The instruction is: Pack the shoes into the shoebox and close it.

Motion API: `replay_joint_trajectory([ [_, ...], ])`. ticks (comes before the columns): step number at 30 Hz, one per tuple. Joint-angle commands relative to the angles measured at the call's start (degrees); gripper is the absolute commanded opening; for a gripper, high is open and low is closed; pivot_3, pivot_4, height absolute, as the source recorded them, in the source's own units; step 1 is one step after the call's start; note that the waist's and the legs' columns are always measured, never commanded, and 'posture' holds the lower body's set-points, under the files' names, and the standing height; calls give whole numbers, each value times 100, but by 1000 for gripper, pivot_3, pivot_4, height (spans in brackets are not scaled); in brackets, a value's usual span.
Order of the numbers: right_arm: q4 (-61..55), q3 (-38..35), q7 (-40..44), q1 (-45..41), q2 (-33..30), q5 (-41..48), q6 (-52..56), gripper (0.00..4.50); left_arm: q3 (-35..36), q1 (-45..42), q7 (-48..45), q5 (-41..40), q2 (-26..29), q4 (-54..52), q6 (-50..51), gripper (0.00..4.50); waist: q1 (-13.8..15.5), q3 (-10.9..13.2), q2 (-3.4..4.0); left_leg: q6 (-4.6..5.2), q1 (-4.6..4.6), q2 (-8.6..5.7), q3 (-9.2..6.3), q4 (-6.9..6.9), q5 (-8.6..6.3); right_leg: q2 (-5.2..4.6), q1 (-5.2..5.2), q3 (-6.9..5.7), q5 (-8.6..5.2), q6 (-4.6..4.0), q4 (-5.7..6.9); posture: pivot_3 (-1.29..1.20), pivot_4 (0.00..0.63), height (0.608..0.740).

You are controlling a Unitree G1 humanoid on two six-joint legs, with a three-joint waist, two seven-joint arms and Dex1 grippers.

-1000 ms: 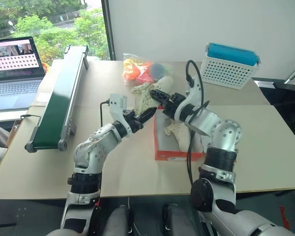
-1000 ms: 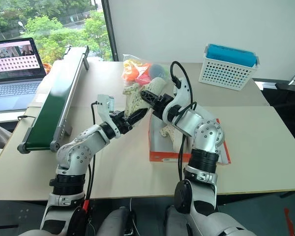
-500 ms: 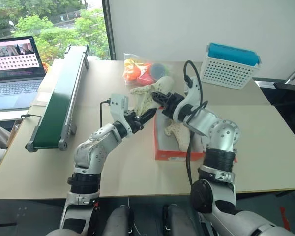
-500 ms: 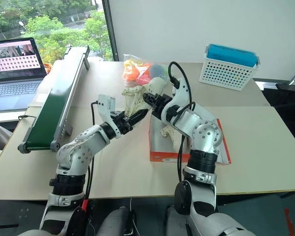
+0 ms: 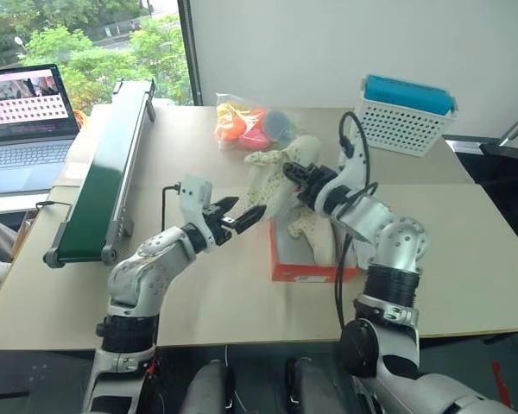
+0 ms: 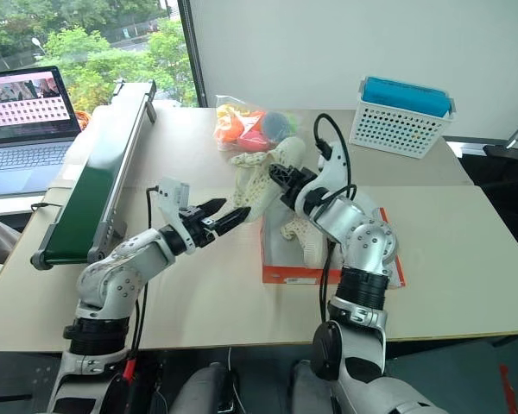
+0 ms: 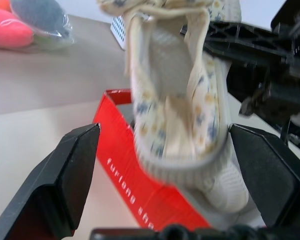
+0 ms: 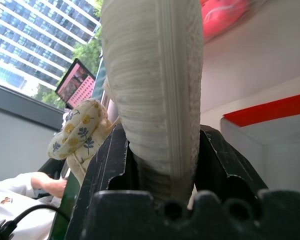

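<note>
One shoe (image 5: pixel 274 177), soft, light and floppy, hangs above the open shoebox (image 5: pixel 311 259), pinched at its stiffer sole by the right gripper (image 5: pixel 300 175); left gripper (image 5: pixel 239 217) spread wide beside it

Soft daylight came in through the window (image 5: pixel 86 43) at the far left and lit the table (image 5: pixel 466 250) evenly, bright without harsh glare. Shadows under the arms and beside the box (image 5: pixel 285 259) were faint and diffuse. Both head views were sharp across the frame. In the left wrist view the shoe (image 7: pixel 175 100) close to the lens was blurred. In the right wrist view the background was washed out and soft.
</note>
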Motion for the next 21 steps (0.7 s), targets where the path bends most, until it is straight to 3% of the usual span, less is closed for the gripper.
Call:
replay_joint_trajectory([
  [1,-185,-107,80,-224,-286,303,-5,1740,-8,116,-304,-101,214,-375,23,4391,1,1,1,0,0,0,0,0,0,0,0,0,0,0,0,0,150,699],
  [6,320,75,309,-643,-1080,317,648,1740,-264,154,-482,14,294,-360,-11,4391,13,4,6,2,0,-1,1,2,-1,-1,1,2,-1,1,-2,0,150,699],
  [13,1231,992,1120,-1376,-2334,-40,1900,1740,-508,212,-575,191,225,-336,-107,4391,4,8,14,11,0,0,4,-3,-6,0,1,3,-1,0,-8,0,150,699],
  [21,1766,2354,2066,-1359,-2619,-925,1687,1740,-522,339,-485,217,100,-461,-90,4391,8,8,14,14,0,0,5,-2,-8,-1,1,5,-1,0,-9,0,150,699],
])
